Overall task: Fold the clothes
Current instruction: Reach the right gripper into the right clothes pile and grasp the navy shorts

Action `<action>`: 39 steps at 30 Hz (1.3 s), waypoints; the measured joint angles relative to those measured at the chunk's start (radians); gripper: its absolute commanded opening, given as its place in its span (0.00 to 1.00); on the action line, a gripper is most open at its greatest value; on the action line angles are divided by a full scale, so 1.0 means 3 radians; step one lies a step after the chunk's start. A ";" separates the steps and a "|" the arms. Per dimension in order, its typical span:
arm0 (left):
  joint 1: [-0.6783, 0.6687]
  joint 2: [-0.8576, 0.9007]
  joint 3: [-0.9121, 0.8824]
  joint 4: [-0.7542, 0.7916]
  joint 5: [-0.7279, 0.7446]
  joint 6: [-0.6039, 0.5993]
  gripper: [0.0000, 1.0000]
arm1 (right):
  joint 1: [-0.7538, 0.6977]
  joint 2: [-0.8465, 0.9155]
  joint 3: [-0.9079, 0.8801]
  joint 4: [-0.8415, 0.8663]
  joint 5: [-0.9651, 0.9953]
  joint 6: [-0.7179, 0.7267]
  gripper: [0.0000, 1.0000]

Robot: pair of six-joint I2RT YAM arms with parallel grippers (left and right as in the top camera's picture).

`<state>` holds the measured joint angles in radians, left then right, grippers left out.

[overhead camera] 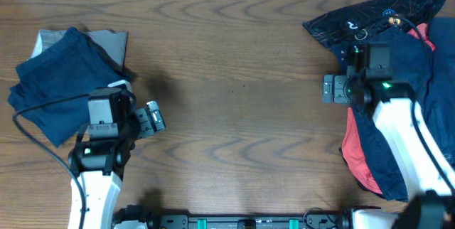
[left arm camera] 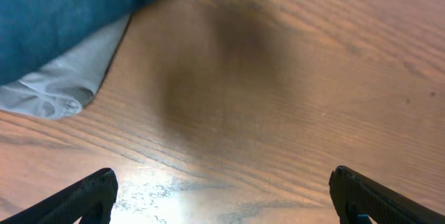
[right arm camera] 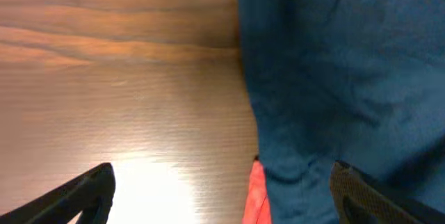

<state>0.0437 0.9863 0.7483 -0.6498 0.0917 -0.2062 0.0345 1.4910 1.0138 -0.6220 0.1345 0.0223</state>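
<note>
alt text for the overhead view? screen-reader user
Both grippers are open above a wooden table. The left gripper sits beside a navy piece lying on a grey one; the right gripper is at the edge of heaped navy trousers, a red shirt and a black printed garment.

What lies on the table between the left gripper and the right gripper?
Nothing: the overhead view shows only bare wooden table between the left gripper and the right gripper.
</note>
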 measured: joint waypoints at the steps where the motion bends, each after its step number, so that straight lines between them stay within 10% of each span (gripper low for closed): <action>1: 0.0000 0.0025 0.0000 0.0001 0.0000 0.0000 0.98 | -0.0011 0.0088 0.0000 0.0062 0.0072 0.0013 0.85; 13: 0.0000 0.0128 0.0001 0.0006 0.0022 0.0000 0.98 | -0.0170 0.1010 0.0003 0.0544 0.0666 0.0074 0.62; 22: 0.0000 0.0128 0.0001 0.0006 0.0022 0.0000 0.98 | -0.0169 0.1160 0.0004 0.0572 0.0738 0.0089 0.02; 39: 0.0000 0.0128 0.0001 0.0010 0.0022 0.0000 0.98 | -0.0295 -0.0023 0.0432 0.0164 0.0860 0.0161 0.01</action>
<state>0.0437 1.0248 0.7486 -0.6468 0.0982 -0.2062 -0.0540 1.4841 1.1435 -0.5728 0.3923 0.0708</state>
